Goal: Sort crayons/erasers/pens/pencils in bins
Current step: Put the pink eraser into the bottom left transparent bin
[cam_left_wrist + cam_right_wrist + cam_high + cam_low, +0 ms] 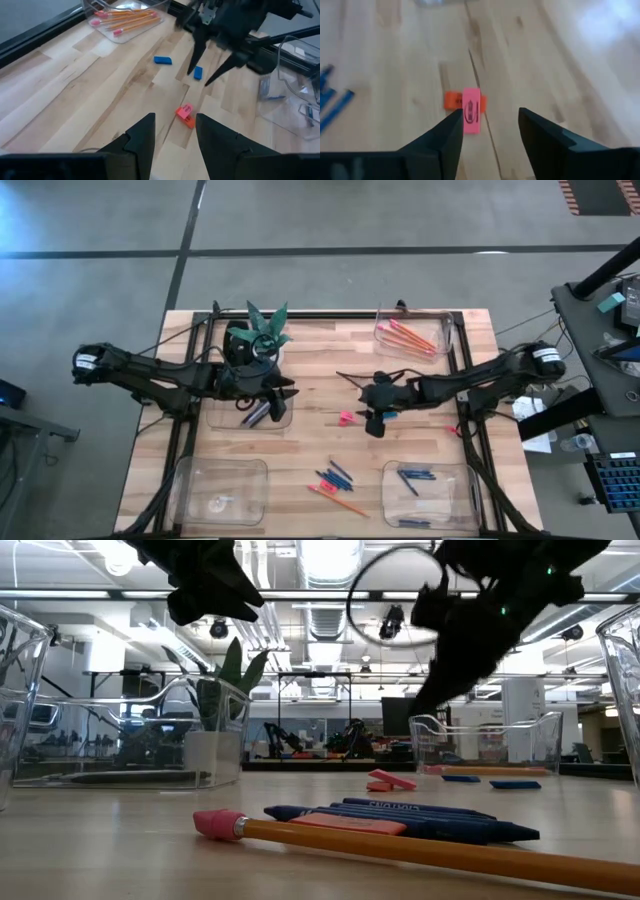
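Observation:
A pink eraser lies on top of an orange one [471, 110] mid-table; the pair also shows in the high view [347, 417] and the left wrist view [185, 114]. Two blue erasers [162, 60] [198, 73] lie flat beyond them. My right gripper [368, 405] hangs open and empty above the table, its fingers [192, 60] pointing down over the nearer blue eraser; the pink eraser lies just ahead of it [487, 135]. My left gripper [290, 393] is open and empty [175, 135] above the middle-left bin [250, 418]. Orange pencils [410, 335] lie in the far right bin.
A white pot with a green plant [262, 335] stands behind the left gripper. Blue sticks [335, 477] and a pencil [342, 502] lie loose near the front edge. The near right bin [452, 498] holds blue sticks. Another bin [195, 478] stands near left.

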